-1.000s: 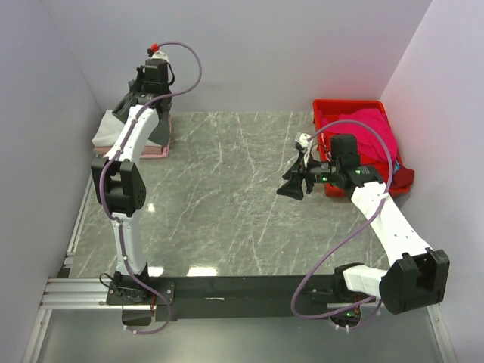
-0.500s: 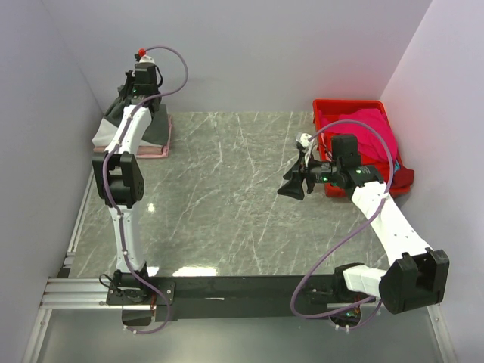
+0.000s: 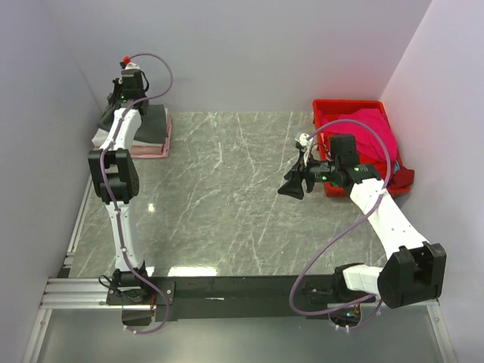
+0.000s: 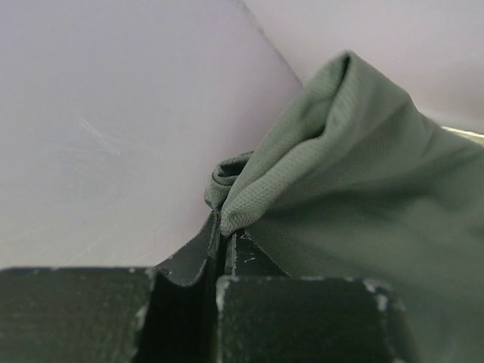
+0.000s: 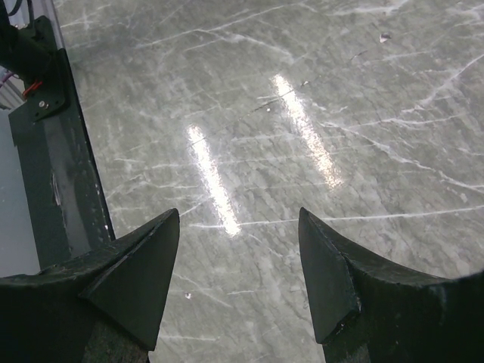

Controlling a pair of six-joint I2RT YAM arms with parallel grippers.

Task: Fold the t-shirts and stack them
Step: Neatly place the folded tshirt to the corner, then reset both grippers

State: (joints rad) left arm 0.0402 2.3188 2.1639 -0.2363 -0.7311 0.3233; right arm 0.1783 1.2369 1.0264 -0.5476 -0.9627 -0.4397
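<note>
From above, the left arm (image 3: pixel 121 136) has swung further into the upper left corner than a second ago, its wrist now close to the side wall (image 3: pixel 45 113). The dark grey t-shirt (image 3: pixel 151 121) lies more exposed on top of a white t-shirt (image 3: pixel 102 136) and a pale pink t-shirt (image 3: pixel 156 151). The right gripper (image 3: pixel 291 185) hangs over the marble table (image 3: pixel 227 197) where it was, jaws spread. At upper right, the red crate (image 3: pixel 348 103) holds a crumpled magenta t-shirt (image 3: pixel 370 128). In the left wrist view, the left gripper (image 4: pixel 223 234) has its jaws pressed together on a bunched fold of the dark grey t-shirt (image 4: pixel 355 189), which looks grey-green here and fills the right side against the pale wall. In the right wrist view, the right gripper's (image 5: pixel 238 227) jaws stand wide apart with nothing between them, above the glossy table, a dark rail (image 5: pixel 45 151) at left.
</note>
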